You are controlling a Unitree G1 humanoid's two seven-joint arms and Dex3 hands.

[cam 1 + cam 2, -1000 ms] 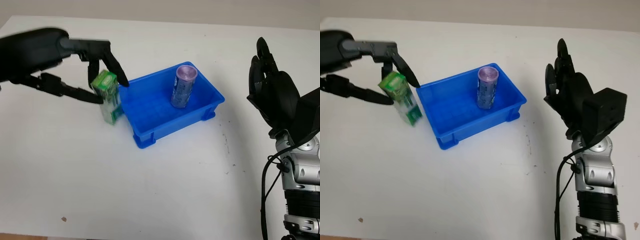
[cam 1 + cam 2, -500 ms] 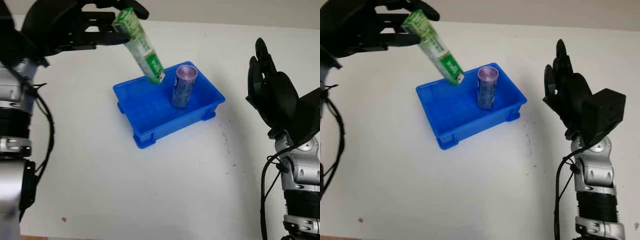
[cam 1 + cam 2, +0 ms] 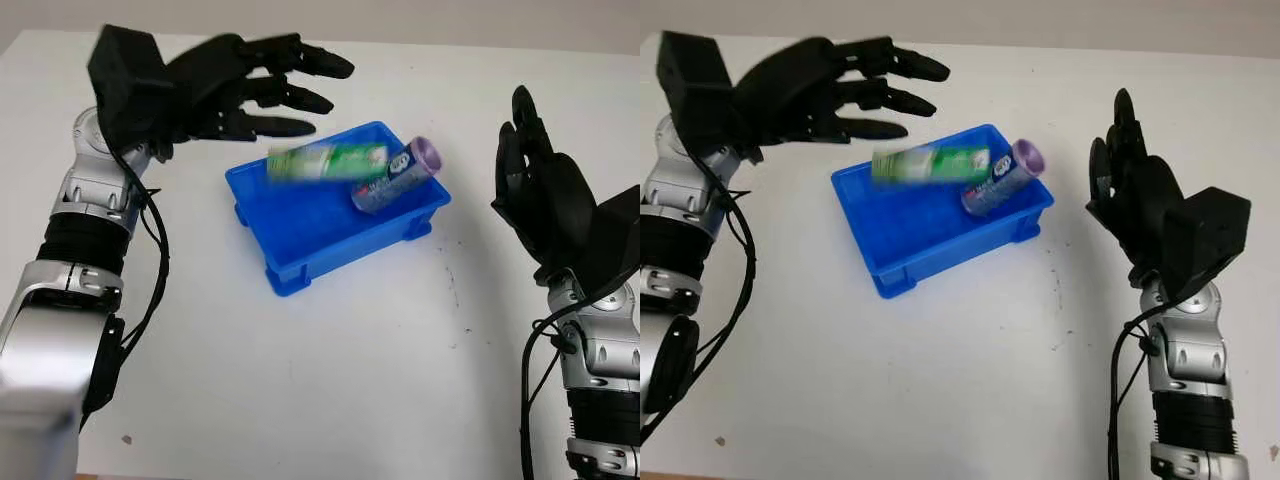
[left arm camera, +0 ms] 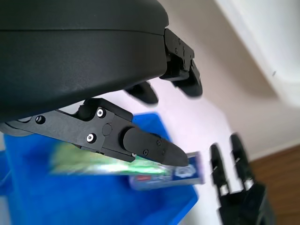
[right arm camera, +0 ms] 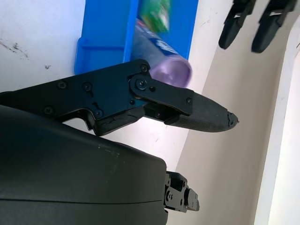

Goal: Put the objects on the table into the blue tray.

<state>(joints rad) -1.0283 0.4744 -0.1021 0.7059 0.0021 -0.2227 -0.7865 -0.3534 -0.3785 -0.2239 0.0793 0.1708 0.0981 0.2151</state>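
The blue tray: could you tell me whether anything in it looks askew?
Yes. In the blue tray, the purple-capped can is tipped over, leaning on the right rim, and the green box lies across it. The left robot hand is open above.

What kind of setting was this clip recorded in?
Probably a lab or test bench rather than a home: a plain white table, a single blue plastic tray holding a green carton and a purple-capped can, and exposed cabling on the left robot hand arm.
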